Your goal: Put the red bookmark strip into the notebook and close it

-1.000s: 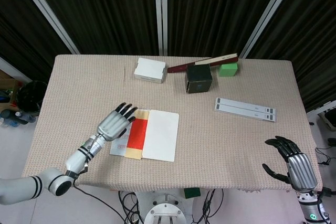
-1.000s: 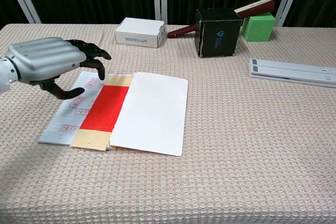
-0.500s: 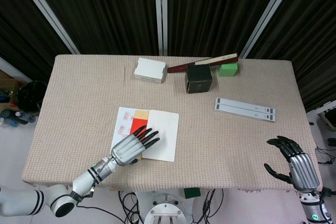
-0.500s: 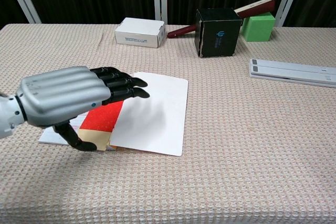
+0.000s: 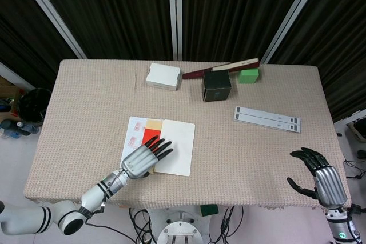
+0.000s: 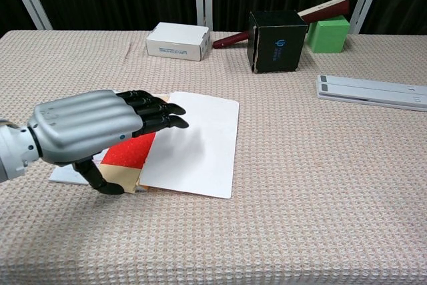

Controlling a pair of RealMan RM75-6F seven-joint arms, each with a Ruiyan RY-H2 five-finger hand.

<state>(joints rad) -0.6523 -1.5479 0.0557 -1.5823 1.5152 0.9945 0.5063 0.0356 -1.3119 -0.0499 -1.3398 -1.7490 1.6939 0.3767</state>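
Observation:
The notebook (image 5: 176, 147) lies open near the table's front, its white right page (image 6: 194, 143) flat. The red bookmark strip (image 5: 150, 136) lies along the middle on a tan sheet (image 5: 154, 124); the stamped left page (image 5: 135, 132) shows beside it. My left hand (image 5: 145, 159) hovers over the strip (image 6: 131, 152), palm down with fingers stretched toward the white page, holding nothing and hiding most of the strip and left page. My right hand (image 5: 321, 179) hangs off the table's front right corner, fingers apart and empty; the chest view does not show it.
At the back stand a white box (image 5: 163, 76), a black box (image 5: 216, 86) and a green block (image 5: 249, 75), with a dark red bar (image 5: 220, 68) behind the black box, resting on the green block. A white flat rail (image 5: 267, 119) lies right of centre.
My left hand swung from the notebook's left side to its front edge and now covers the red strip. It barely moved in the last half second. The right hand stayed put.

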